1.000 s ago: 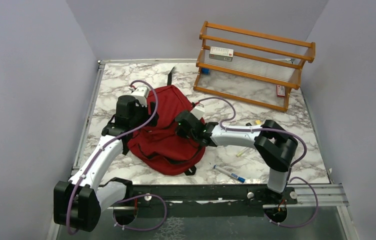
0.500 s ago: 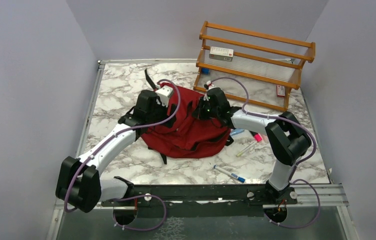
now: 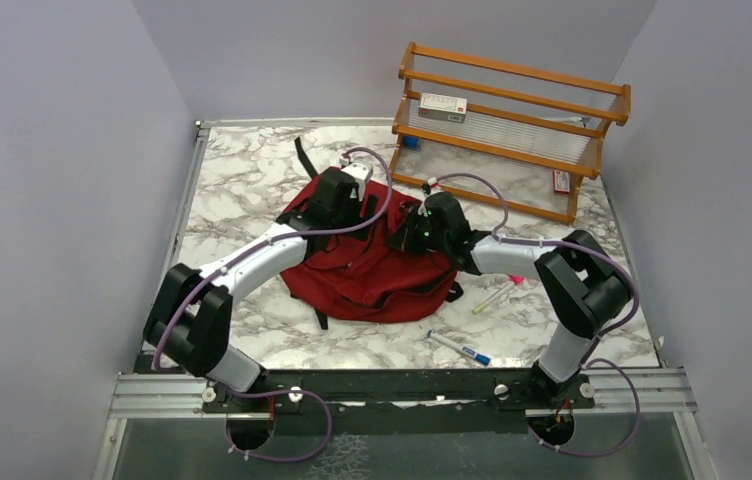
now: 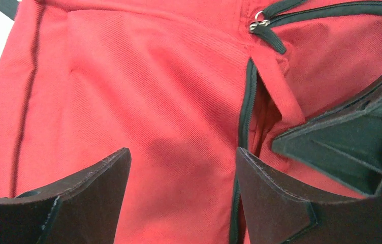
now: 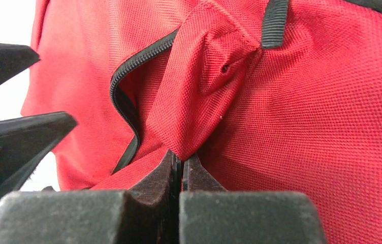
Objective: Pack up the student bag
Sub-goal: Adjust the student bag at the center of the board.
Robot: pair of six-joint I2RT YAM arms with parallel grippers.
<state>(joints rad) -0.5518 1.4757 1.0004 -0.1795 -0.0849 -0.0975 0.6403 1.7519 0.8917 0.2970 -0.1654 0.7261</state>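
Observation:
The dark-red student bag (image 3: 372, 272) lies crumpled in the middle of the marble table. My right gripper (image 3: 415, 232) is on its upper right part. In the right wrist view it (image 5: 181, 160) is shut on a raised fold of the bag's red fabric (image 5: 209, 86), beside a partly open black zipper (image 5: 128, 86). My left gripper (image 3: 347, 210) hangs over the bag's top. In the left wrist view it (image 4: 181, 170) is open and empty, just above the red cloth (image 4: 143, 86) and next to the zipper line (image 4: 250, 96). The bag's grey lining is hidden.
A wooden rack (image 3: 512, 130) holding a white box (image 3: 442, 107) stands at the back right. A blue-capped pen (image 3: 460, 349), a pale marker (image 3: 492, 297) and a pink highlighter (image 3: 514, 281) lie to the right of the bag. A black strap (image 3: 302, 157) trails toward the back.
Both arms have moved away from me and to the right, and the bag has shifted with them. The right gripper stays pinched on the fabric. The left arm has stretched further over the bag's top.

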